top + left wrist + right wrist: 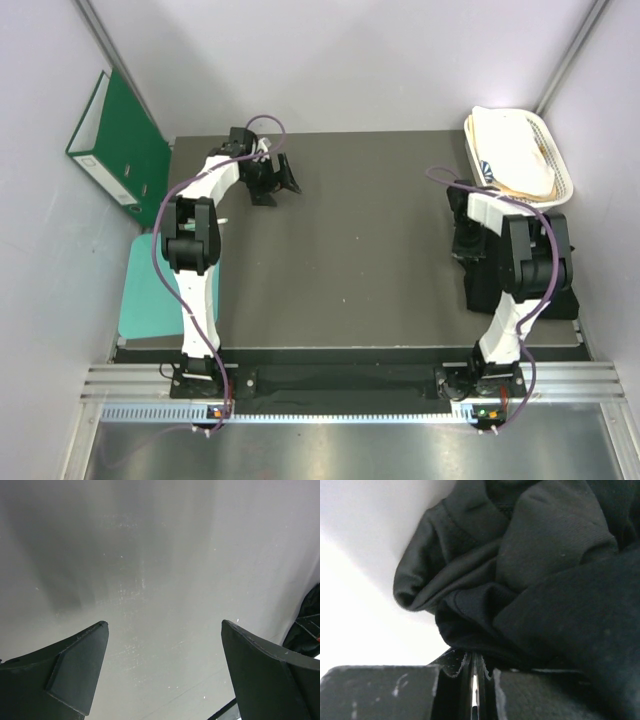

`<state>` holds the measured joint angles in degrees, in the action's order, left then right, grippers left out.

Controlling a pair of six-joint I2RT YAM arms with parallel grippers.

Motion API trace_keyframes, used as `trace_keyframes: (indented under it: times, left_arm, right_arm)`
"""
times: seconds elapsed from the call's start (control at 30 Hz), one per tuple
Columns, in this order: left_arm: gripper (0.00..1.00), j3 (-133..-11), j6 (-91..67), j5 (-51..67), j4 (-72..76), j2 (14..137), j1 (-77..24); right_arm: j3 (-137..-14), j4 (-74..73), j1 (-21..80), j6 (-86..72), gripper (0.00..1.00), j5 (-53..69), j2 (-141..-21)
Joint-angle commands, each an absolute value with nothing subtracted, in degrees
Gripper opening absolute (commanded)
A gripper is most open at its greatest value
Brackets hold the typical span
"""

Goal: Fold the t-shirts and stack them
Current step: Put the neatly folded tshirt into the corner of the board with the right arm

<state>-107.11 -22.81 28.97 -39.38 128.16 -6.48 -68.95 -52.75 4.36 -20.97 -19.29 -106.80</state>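
Observation:
A pile of black t-shirts [481, 294] lies at the table's right edge, partly under my right arm. My right gripper [466, 243] points down at its far-left side. In the right wrist view the gripper [474, 655] is shut, with only a thin slit of light between the fingers. Bunched black t-shirt cloth [545, 580] lies right against its tips, and a bit of it is pinched between them. My left gripper [278, 183] is at the far left of the table, open and empty. In the left wrist view the gripper [164, 622] faces the bare grey table top.
A white plastic basket [548, 140] with cream-white cloth [528, 178] stands at the far right corner. A green binder [115, 140] leans on the left wall. A teal mat [140, 300] lies on the table's left side. The grey table top [370, 230] spans the middle.

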Motion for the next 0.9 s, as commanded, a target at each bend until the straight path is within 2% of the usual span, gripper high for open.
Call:
trace_keyframes:
  times: [0.0,0.3,0.63,0.87]
  left_arm:
    - [0.99,-106.9,-23.3,29.9,-37.2,126.1,-6.9]
    - [0.99,-107.1,-23.3,30.0,-36.9,126.4,-7.0]
    - [0.99,-107.1,-23.0,29.6,-37.4,126.0,-7.1]
    - [0.99,-108.3,-21.4,28.1,-39.2,125.2,-7.1]
  right_arm:
    - [-67.0,-56.5,1.1,-20.1,0.00,-22.9,-103.0]
    - [-65.7,-56.7,-2.9,-19.5,0.00,-23.6,-101.9]
    - [-67.8,-56.6,-2.2,-18.8,0.00,-22.9,-99.2]
    - [-78.6,-56.6,5.6,-17.9,0.15,-21.4,-94.9]
